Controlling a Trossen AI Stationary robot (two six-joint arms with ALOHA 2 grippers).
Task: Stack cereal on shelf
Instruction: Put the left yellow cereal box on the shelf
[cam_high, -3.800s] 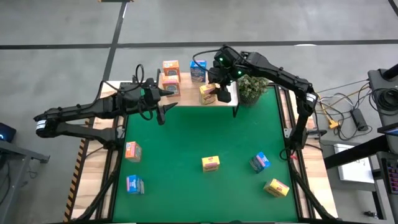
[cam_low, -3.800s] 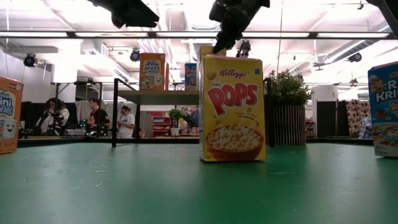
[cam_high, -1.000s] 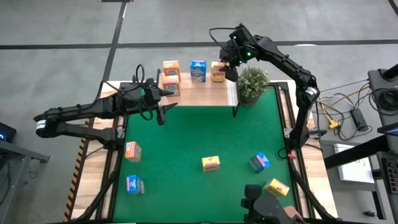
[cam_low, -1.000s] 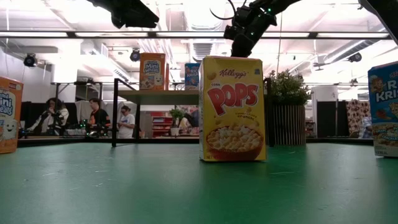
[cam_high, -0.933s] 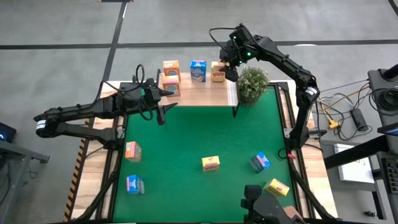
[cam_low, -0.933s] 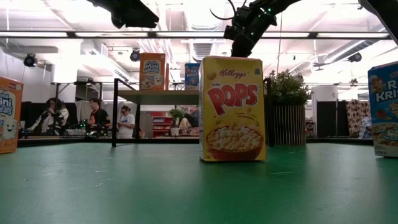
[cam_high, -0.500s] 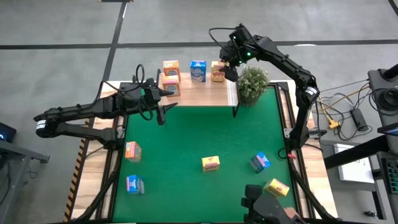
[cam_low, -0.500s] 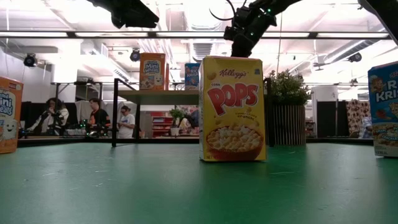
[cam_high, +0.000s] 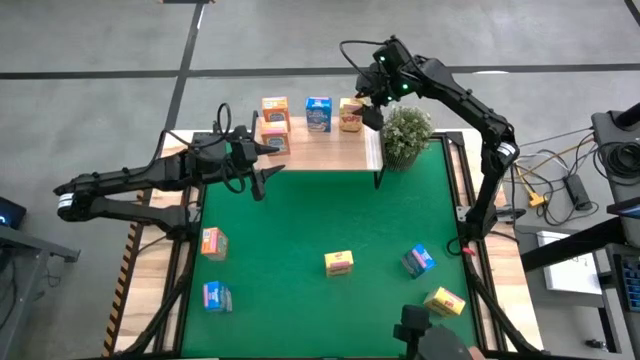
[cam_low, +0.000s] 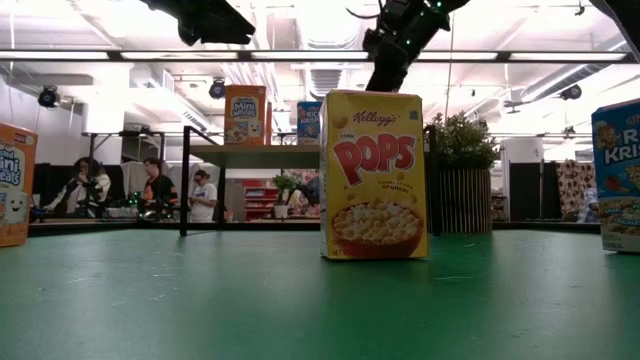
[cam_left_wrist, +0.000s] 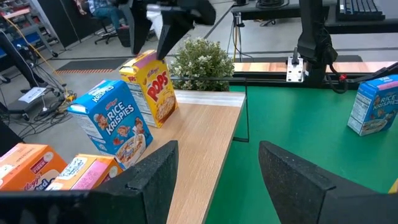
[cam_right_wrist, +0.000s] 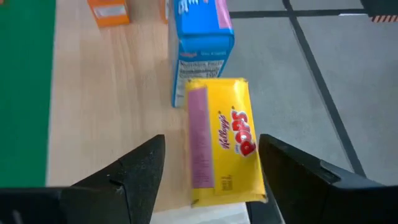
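The shelf (cam_high: 322, 150) stands at the mat's far edge. On it are two upright orange boxes, a blue box (cam_high: 318, 113) and a yellow box (cam_high: 350, 116). My right gripper (cam_right_wrist: 211, 149) hangs open just above the yellow box (cam_right_wrist: 221, 146), one finger to either side and clear of it. My left gripper (cam_high: 262, 170) waits open by the shelf's near left corner. On the mat stand an orange box (cam_high: 212, 242), two blue boxes (cam_high: 217, 297) (cam_high: 418, 260) and two yellow boxes (cam_high: 339, 263) (cam_high: 444, 301).
A potted plant (cam_high: 405, 135) stands right beside the shelf's right end, under my right arm. A dark shape (cam_high: 430, 340) shows at the table's near edge. The mat's middle (cam_high: 320, 210) is bare green between the shelf and the loose boxes.
My right gripper has risen a little above the yellow box, which stays standing at the shelf's right end. The dark shape at the near edge has shifted slightly.
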